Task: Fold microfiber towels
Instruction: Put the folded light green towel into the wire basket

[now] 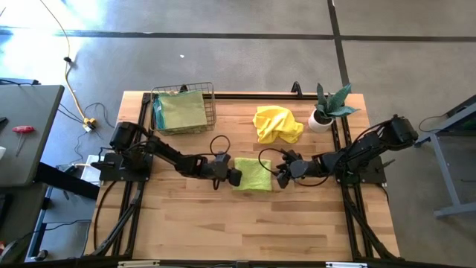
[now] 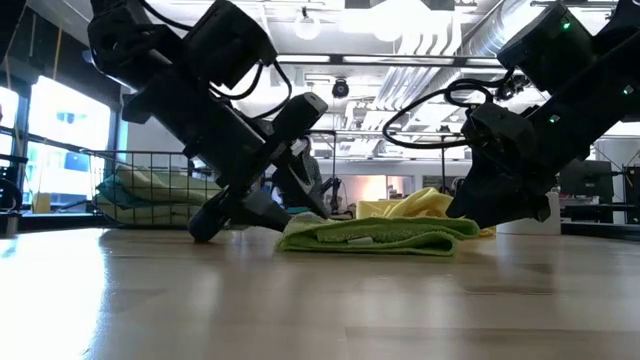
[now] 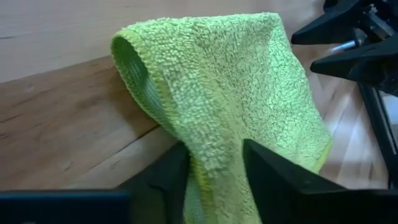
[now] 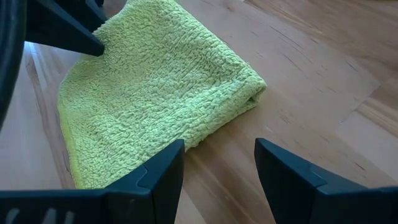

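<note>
A lime green microfiber towel (image 1: 253, 173), folded into a thick pad, lies flat on the middle of the wooden table. My left gripper (image 1: 235, 177) is at its left edge and closing on it. My right gripper (image 4: 214, 165) stands open just off the towel's right edge, with bare wood between its fingers. A bright yellow towel (image 1: 277, 123) lies crumpled on the table farther back. More towels, sage and teal, are stacked in the wire basket (image 1: 184, 110) at the far left. My left gripper has the folded left edge (image 3: 214, 140) of the lime towel between its two open fingers, several layers thick. The fingers (image 3: 267, 168) slant down from the table's left. The towel rests on the table, slack, with its fold loop open beside the fingers.
A small potted plant (image 1: 327, 108) stands at the far right, next to the yellow towel. The near half of the table (image 1: 253, 223) is bare wood. Black frame rails (image 1: 349, 208) run along the table's left and right sides.
</note>
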Controlling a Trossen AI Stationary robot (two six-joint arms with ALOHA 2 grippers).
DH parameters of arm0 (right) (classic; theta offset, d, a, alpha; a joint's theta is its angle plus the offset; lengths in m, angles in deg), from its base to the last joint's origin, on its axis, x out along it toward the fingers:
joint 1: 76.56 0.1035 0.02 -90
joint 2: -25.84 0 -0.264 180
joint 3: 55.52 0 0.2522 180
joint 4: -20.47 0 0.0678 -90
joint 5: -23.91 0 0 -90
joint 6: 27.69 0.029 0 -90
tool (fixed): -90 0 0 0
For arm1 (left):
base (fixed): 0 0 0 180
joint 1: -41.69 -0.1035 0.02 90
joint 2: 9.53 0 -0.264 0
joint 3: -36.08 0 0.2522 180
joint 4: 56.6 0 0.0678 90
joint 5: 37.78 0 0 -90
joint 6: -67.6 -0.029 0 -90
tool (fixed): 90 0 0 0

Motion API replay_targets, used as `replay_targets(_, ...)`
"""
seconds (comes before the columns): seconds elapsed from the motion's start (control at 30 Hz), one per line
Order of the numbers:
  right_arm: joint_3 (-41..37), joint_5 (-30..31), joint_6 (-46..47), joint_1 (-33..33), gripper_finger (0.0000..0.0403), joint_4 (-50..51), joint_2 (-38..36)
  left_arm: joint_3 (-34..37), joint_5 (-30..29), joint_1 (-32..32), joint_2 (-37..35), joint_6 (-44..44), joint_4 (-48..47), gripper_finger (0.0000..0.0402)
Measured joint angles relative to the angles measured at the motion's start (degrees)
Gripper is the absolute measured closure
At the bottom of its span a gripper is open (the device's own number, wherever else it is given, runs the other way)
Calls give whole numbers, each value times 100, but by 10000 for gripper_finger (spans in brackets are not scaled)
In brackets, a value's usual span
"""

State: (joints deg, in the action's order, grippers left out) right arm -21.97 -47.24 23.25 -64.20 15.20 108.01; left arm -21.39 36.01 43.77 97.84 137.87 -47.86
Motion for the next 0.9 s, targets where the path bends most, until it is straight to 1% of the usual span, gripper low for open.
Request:
replay_targets(0.2,0,1,1,1,214,0,0,-12,359,-144,-9,-347,-146,369)
replay_targets(0.27,0,0,0,0,214,-1,0,-8,508,-187,-37,-532,-148,392)
replay_targets(0.4,0,2,0,0,214,-2,0,16,655,-256,-160,-799,-226,393)
replay_targets(0.47,0,2,0,1,214,-4,0,18,662,-302,-324,-925,-343,398)
replay_targets(0.53,0,0,0,0,214,-4,0,16,831,-387,-533,-1038,-425,399)
replay_targets(0.6,1,0,1,1,214,-3,0,16,1086,-480,-793,-1124,-671,399)
replay_targets(0.73,2,0,0,2,214,11,0,17,1385,-731,-1424,-1217,-1232,400)
replay_targets(0.9,2,0,1,1,214,15,0,14,1428,-1090,-2292,-1253,-1804,401)
